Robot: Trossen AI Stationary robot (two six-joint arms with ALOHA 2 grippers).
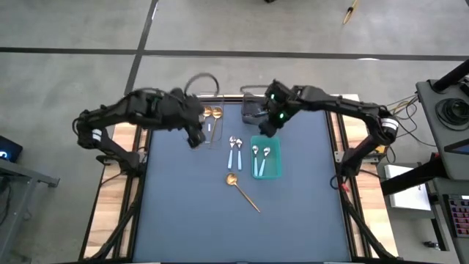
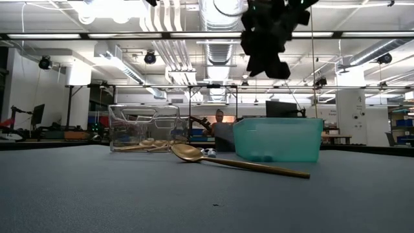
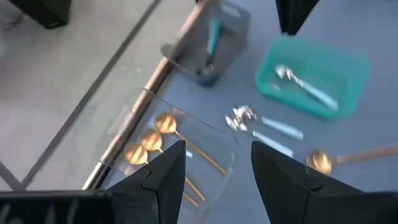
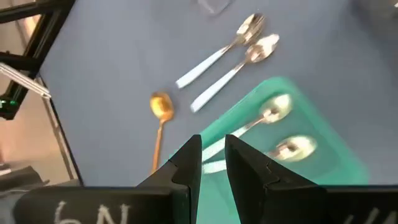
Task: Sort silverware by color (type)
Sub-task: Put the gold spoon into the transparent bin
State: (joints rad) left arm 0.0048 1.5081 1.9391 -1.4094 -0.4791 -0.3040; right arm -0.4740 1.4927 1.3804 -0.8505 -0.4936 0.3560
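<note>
A gold spoon (image 1: 242, 189) lies flat on the dark mat. Two silver spoons with light-blue handles (image 1: 234, 150) lie side by side beyond it. Two more such spoons (image 4: 283, 127) rest in the teal bin (image 1: 277, 170). Gold spoons (image 3: 149, 140) lie in the clear bin (image 1: 218, 128), and a teal-handled utensil lies in the grey bin (image 1: 251, 114). My left gripper (image 3: 217, 146) hangs open over the clear bin's near side (image 1: 195, 138). My right gripper (image 4: 213, 140) hovers above the teal bin's far end (image 1: 268, 128), its fingers a narrow gap apart with nothing between them.
The three bins stand in the far middle of the mat, the clear one on the left, the grey one behind the teal one. The mat's near half holds only the gold spoon (image 2: 239, 162). Wooden table edges and black frame rails run along both sides.
</note>
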